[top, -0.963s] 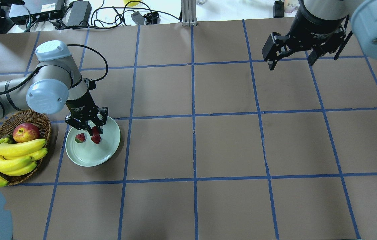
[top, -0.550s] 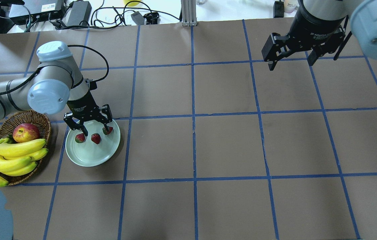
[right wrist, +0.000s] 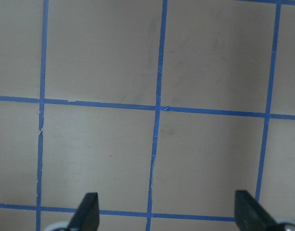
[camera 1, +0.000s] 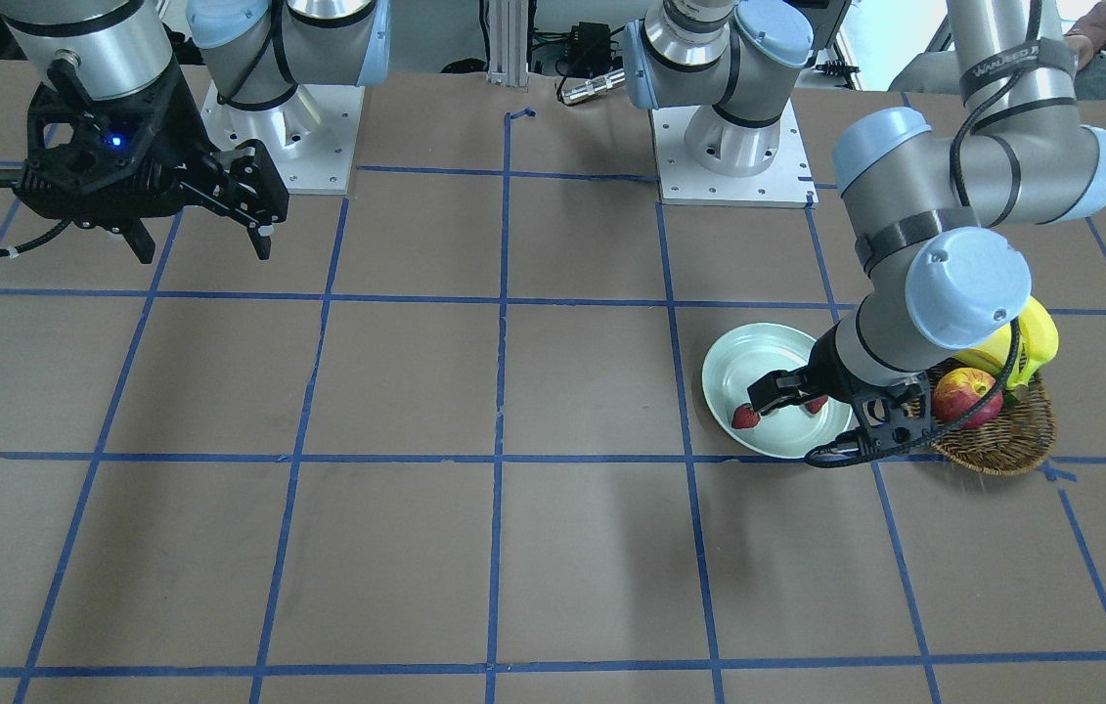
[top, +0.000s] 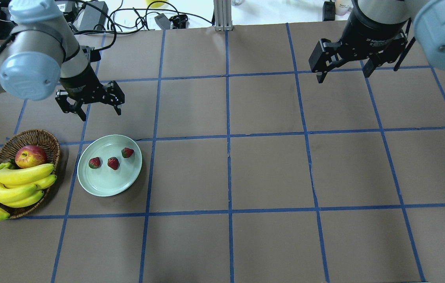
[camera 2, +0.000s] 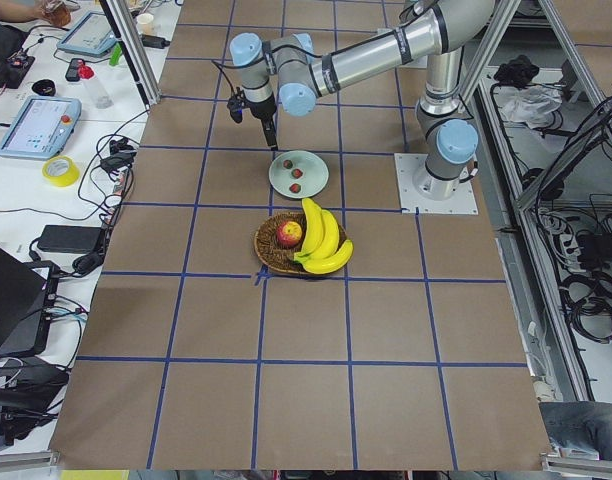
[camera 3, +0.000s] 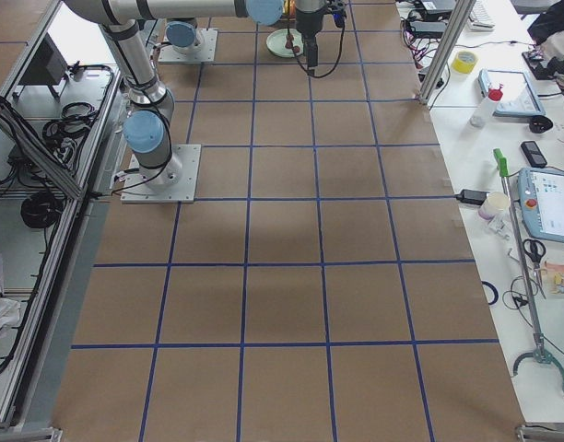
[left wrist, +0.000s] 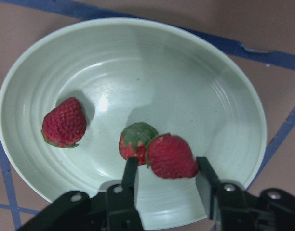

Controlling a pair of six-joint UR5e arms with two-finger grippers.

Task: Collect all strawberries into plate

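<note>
Three strawberries (top: 95, 162) (top: 113, 163) (top: 127, 152) lie on the mint-green plate (top: 108, 182) at the left of the table. In the overhead view my left gripper (top: 100, 114) is open and empty, raised beyond the plate's far rim. The left wrist view shows its fingers (left wrist: 130, 173) standing apart on either side of one strawberry (left wrist: 170, 156) on the plate (left wrist: 138, 57). The front view shows it well above the table. My right gripper (top: 343, 76) is open and empty, high at the far right.
A brown wicker basket (top: 29, 135) stands just left of the plate, with a red-yellow apple (top: 30, 156) and a bunch of bananas (top: 10, 188) in it. Cables and power bricks (top: 92, 15) lie past the table's far edge.
My left gripper opened and let the third strawberry go onto the plate. It then rose and drew back past the plate's far rim. The right arm has not moved.
</note>
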